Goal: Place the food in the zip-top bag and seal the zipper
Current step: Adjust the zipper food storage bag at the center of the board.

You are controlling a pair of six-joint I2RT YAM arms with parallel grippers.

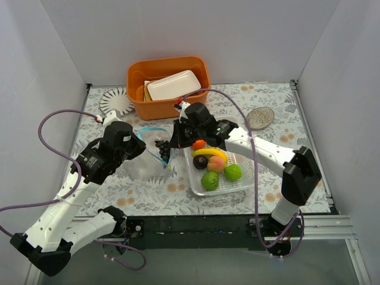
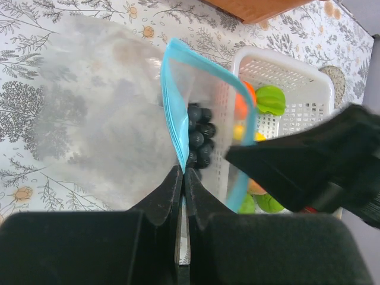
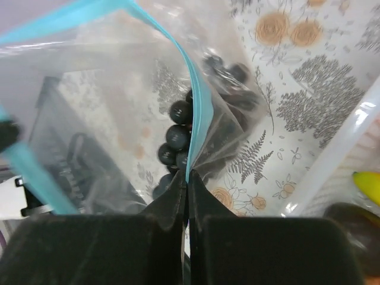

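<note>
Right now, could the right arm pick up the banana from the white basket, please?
Probably not yet: its jaws are shut on the teal zipper, though the banana lies uncovered beside it.

clear zip-top bag (image 1: 148, 163) mouth open, teal zipper (image 2: 172, 101) unsealed, black grapes (image 2: 199, 139) inside; remaining fruits (image 1: 215, 165) in white basket (image 2: 297, 83).

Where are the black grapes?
From above, the black grapes sit inside the clear bag near the middle of the table, just left of the white basket.

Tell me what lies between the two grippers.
The open mouth of the zip-top bag, black grapes inside; left gripper and right gripper each pinch its zipper. Top view shows it.
</note>
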